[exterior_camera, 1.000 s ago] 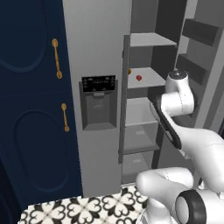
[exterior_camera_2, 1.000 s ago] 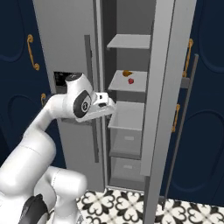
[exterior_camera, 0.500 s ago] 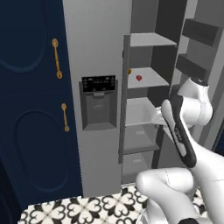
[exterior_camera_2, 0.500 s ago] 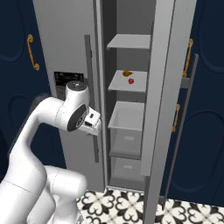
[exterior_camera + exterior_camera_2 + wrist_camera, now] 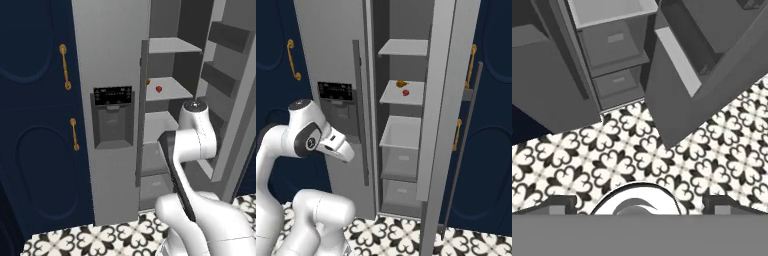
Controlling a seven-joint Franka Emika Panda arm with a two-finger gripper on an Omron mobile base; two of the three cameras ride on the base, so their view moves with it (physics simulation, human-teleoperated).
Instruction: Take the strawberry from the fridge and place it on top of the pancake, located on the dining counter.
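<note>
On the fridge's (image 5: pixel 115 60) second shelf (image 5: pixel 401 95) sits the strawberry (image 5: pixel 405 92), just beside a small orange item (image 5: pixel 400 83) — raise the gripper (image 5: pixel 639 202), apparently wide open and empty, level with the fruit — then enter straight.

Both base views look forward at the fridge (image 5: pixel 115 75) (image 5: pixel 331 45) from its left and right, sharing its open shelves; the hand view looks down at its drawers.
</note>
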